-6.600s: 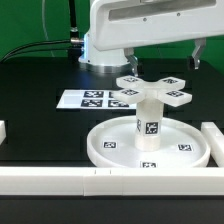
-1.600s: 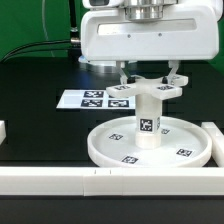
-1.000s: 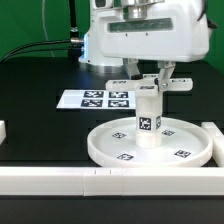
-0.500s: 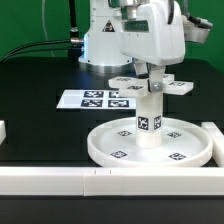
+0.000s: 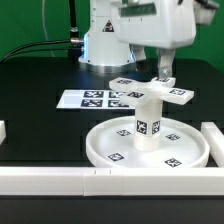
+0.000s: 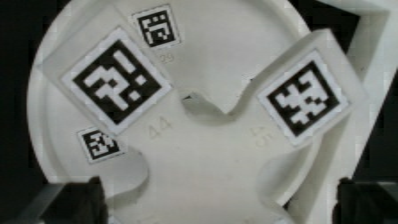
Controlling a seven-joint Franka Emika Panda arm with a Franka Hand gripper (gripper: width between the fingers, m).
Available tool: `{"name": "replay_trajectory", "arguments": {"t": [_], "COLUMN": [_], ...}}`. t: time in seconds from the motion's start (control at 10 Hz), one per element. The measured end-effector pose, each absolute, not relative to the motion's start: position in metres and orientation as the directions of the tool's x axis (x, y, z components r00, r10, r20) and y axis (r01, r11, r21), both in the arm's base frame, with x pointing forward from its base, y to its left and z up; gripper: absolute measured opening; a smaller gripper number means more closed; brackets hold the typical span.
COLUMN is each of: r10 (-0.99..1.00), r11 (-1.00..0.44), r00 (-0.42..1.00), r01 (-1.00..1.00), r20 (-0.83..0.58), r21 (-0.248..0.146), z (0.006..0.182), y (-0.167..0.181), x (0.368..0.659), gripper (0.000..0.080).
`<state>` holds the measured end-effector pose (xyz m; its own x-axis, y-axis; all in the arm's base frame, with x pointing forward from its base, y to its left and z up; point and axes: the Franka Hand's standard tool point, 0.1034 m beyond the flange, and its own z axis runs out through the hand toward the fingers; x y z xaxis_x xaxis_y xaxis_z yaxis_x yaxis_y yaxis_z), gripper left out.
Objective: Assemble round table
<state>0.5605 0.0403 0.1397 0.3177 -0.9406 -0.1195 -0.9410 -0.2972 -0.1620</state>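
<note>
The large rimmed round disc (image 5: pixel 100 150) lies flat on the black table. The short cylindrical leg (image 5: pixel 148 125) stands upright at its centre. The four-armed cross-shaped foot (image 5: pixel 180 95) sits on top of the leg. My gripper (image 5: pixel 160 72) hangs over the middle of the foot. In the wrist view the foot (image 6: pixel 214 130) fills the picture with two tagged arms. My gripper (image 6: pixel 214 205) straddles the foot's middle, its dark fingers (image 6: pixel 71 200) set wide with gaps to it on both sides. It looks open.
The marker board (image 5: pixel 95 98) lies behind the disc on the exterior view's left. A long white bar (image 5: pixel 60 180) runs along the front, and another (image 5: pixel 212 135) stands at the right. The arm's base (image 5: pixel 100 45) is behind.
My gripper came down onto the foot and turned with it. The foot has rotated on the leg. My gripper now sits back at its earlier height and further left.
</note>
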Motion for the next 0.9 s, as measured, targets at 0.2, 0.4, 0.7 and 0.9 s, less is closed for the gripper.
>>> {"name": "replay_trajectory", "arguments": {"t": [0.2,0.4,0.7,0.9], "r10": [-0.929,-0.829,-0.538,-0.428], "r11": [-0.335,-0.541,-0.832,-0.894], "r00": [0.354,0.555,0.843,0.904], "r01": [-0.928,-0.827,-0.535,-0.423], "r20": [-0.111,-0.073,-0.022,-0.002], "r21": [-0.162,-0.152,-0.149,-0.149], "z": [0.1347,0.1323,0.1292,0.1289], "y": [0.04,0.0442,0.0488,0.0484], "x": [0.5591,0.5585,0.5657,0.5657], "gripper": [0.0648,0.0648,0.0648,0.0648]}}
